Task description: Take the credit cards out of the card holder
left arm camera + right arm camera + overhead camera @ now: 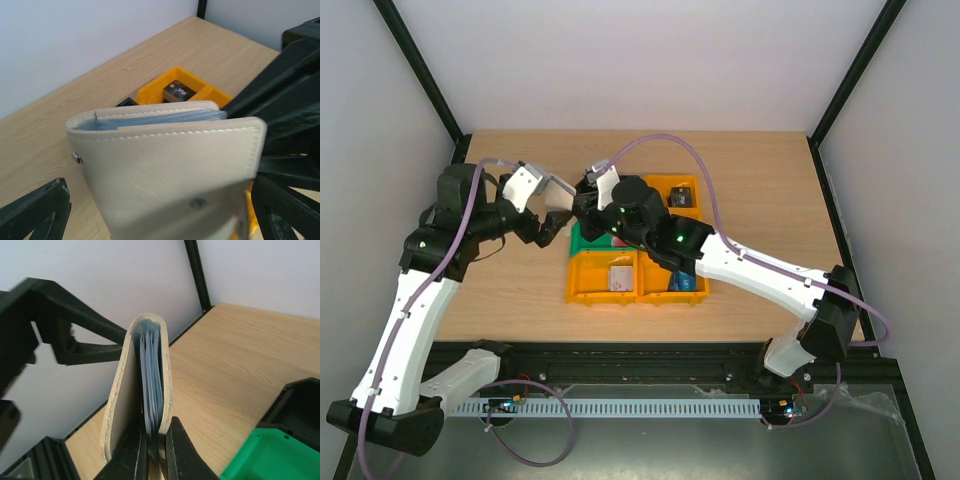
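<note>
Right gripper (157, 437): clamped on card holder (125, 390) edge. Left gripper (160, 210): fingers wide apart, no contact. Probably light, flexible cover; best to pinch blue-grey leaves (155, 117) at open mouth.

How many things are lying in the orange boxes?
3: a small dark box in the far orange box, a white-pink card in the near-left orange box, a blue packet in the near-right orange box. The right arm may hide more.

The card holder (170, 175) is cream, its pockets (150, 375) pale blue, bins (590, 272) orange.
</note>
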